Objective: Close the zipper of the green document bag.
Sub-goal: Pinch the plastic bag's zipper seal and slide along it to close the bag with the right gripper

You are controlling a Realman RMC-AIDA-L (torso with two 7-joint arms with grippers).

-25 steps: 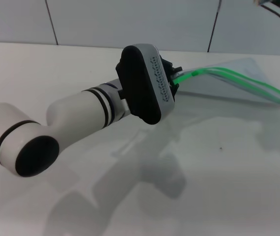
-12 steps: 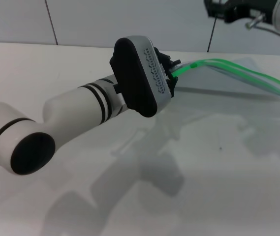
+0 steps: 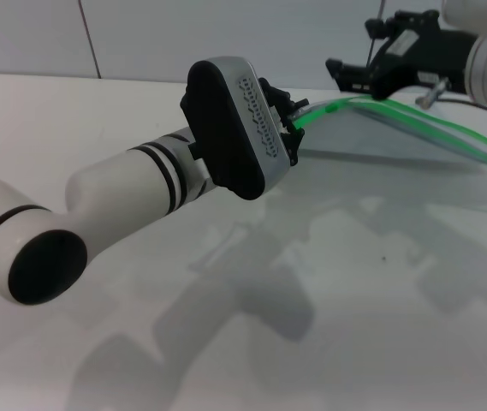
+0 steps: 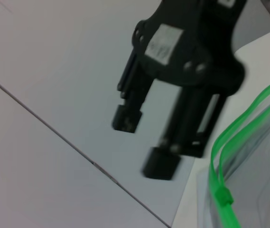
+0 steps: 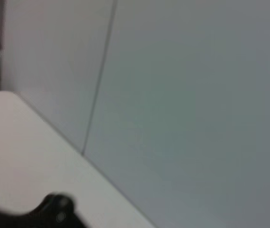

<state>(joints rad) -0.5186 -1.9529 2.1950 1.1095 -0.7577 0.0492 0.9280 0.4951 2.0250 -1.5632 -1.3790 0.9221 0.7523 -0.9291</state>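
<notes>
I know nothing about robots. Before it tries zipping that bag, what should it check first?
1. Left pincer grips the end of the translucent grey-blue plastic pouch: ok.
2. Bright-green zip strip closed: not ok, its two tracks gape.
3. Small green slider in sight: ok, near the held end.
4. Right pincer open: ok.
5. Right pincer on the slider: not ok, they are apart.

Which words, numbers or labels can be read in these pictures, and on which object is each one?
None can be read.
A pale label on the right gripper, seen in the left wrist view: too blurred to read.
The green document bag, its zipper and the left gripper carry no visible text.
</notes>
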